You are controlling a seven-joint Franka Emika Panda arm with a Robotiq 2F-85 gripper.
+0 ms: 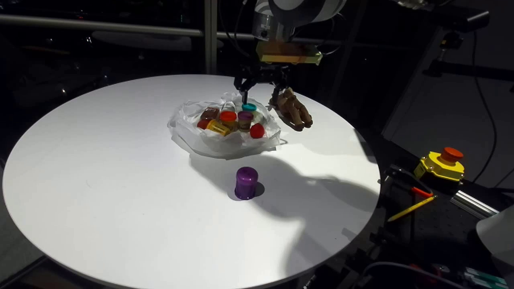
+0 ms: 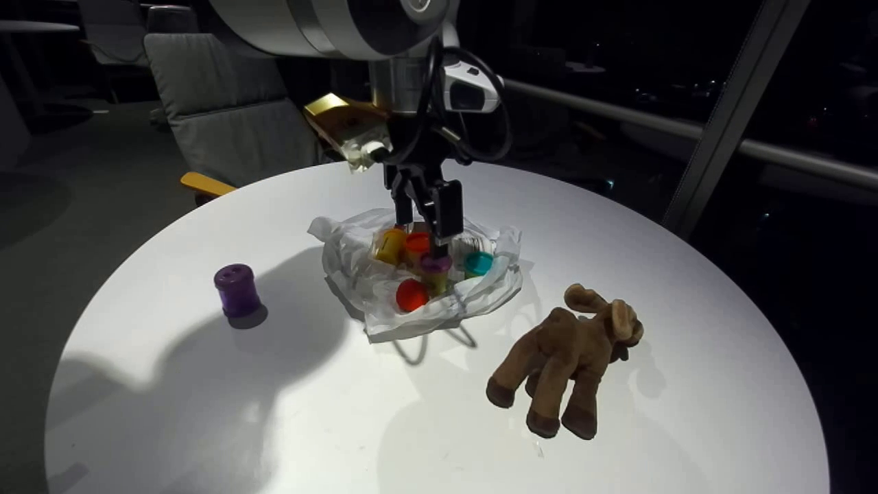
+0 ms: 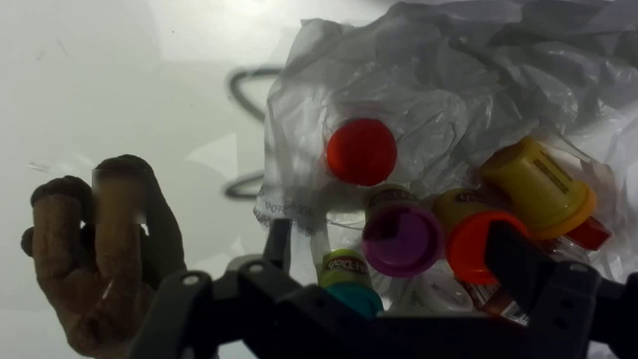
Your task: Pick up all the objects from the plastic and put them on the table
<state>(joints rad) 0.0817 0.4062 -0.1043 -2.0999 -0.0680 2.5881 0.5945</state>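
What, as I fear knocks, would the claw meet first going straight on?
Probably the purple-lidded tub, framed by the open claw in the wrist view; depth is unclear, so the red-lidded tub beside it might come first.

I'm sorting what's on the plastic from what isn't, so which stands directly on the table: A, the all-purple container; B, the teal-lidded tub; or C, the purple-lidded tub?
A: in both exterior views the all-purple container stands on the white table, apart from the plastic.
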